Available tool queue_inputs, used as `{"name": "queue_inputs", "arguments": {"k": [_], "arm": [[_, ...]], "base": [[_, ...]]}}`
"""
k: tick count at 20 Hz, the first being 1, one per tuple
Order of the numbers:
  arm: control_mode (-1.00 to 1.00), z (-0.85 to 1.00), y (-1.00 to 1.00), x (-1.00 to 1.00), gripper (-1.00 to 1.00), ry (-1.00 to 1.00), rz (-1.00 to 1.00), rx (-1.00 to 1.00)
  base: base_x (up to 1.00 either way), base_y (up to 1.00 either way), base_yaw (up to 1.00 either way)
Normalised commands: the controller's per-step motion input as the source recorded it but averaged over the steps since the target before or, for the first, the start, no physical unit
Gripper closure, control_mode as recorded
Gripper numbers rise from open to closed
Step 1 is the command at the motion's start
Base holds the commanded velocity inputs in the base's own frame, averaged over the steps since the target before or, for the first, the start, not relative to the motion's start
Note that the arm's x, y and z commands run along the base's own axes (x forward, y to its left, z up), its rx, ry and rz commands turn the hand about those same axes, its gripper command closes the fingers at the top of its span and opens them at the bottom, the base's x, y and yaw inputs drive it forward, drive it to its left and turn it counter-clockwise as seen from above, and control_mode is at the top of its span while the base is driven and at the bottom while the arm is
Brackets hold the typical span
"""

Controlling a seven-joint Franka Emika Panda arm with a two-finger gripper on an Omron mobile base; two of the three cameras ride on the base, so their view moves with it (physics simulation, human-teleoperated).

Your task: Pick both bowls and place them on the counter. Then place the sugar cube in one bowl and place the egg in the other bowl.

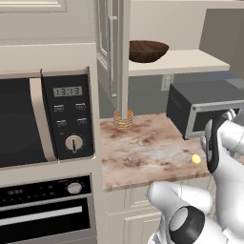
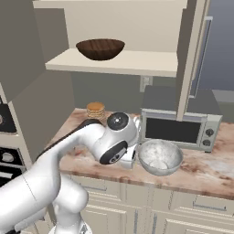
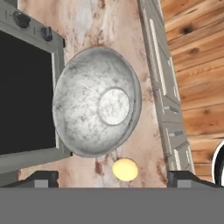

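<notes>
Grey bowl (image 3: 96, 101) set on worktop (image 1: 143, 138); gripper (image 3: 113, 178) wide open, empty. Next: fetch wood bowl (image 2: 100, 48) from shelf (image 2: 137, 61).

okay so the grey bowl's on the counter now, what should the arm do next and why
Probably lift away and reach for the brown wooden bowl. The grey bowl already sits on the counter beside the egg, the gripper is open and empty, and the wooden bowl is on the shelf.
</notes>
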Motion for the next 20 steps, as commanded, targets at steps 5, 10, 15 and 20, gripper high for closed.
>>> {"name": "queue_inputs", "arguments": {"k": [5,10,15,20], "arm": [[-1.00,0.64,0.62,0.00,-1.00,-0.10,0.10,0.00],[-1.00,0.17,0.21,-0.02,-1.00,-0.09,0.02,0.00],[-1.00,0.05,0.01,0.04,-1.00,0.00,0.01,0.00],[-1.00,0.43,0.05,0.00,-1.00,-0.07,0.13,0.00]], "base": [[0.00,0.00,0.00],[0.00,0.00,0.00],[0.00,0.00,0.00],[0.00,0.00,0.00]]}}
